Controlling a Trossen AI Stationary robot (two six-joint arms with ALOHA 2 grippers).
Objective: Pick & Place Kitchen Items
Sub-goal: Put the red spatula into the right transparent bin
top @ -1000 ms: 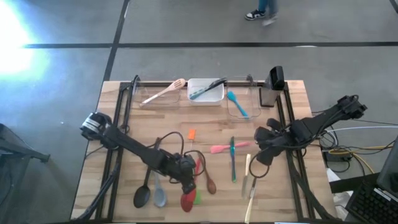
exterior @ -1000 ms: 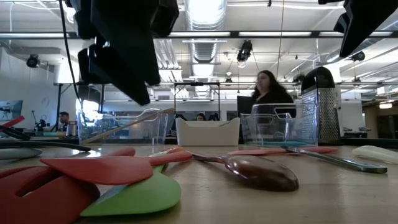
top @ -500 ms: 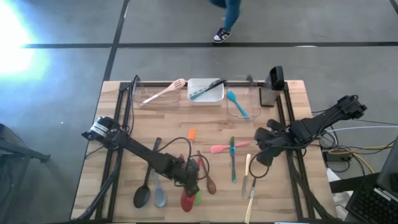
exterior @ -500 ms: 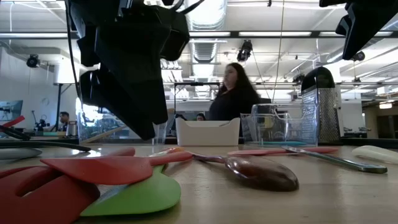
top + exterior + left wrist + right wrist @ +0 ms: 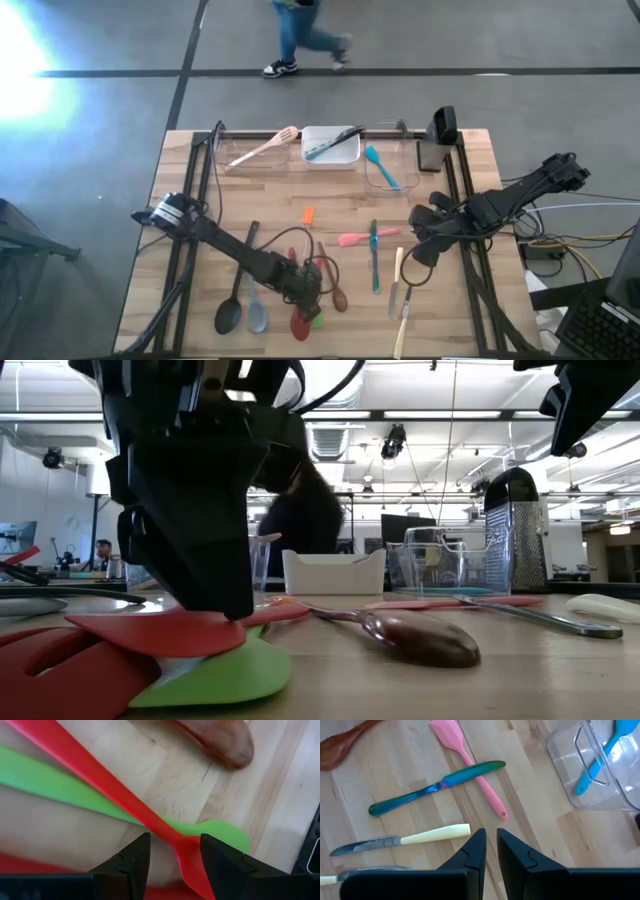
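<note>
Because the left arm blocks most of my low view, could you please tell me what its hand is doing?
Observer: The left hand is open, with one finger on either side of the long red plastic utensil's handle.
Operator: What lies under that handle?
Observer: The flat green silicone spatula lies crossed beneath it.
Operator: And where is the right hand?
Observer: The right hand hangs above the table's right side, near the cream-handled metal knife.

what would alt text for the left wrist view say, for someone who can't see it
The left tool, fingers apart, straddles a red utensil handle that crosses over a green spatula on the wooden table. A brown wooden spoon bowl lies just beyond.
</note>
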